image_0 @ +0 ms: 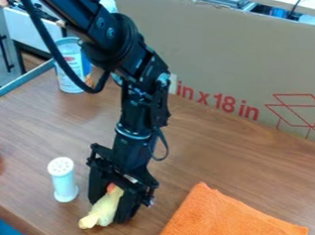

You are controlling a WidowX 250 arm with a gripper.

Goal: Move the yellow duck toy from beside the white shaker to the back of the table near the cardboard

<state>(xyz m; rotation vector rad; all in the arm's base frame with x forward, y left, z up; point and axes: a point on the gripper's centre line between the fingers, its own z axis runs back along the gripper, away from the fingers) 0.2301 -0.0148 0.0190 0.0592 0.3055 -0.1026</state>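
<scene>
At lower centre-left, the gripper [107,211] seems mid-grasp at the yellow toy [100,215], whether clenched I cannot tell, and a secure hold seems called for next.

End effector [113,209] w/ yellow toy [102,211] btwn white shaker [63,179] & orange cloth [231,223] on brown tbl [214,159].
</scene>
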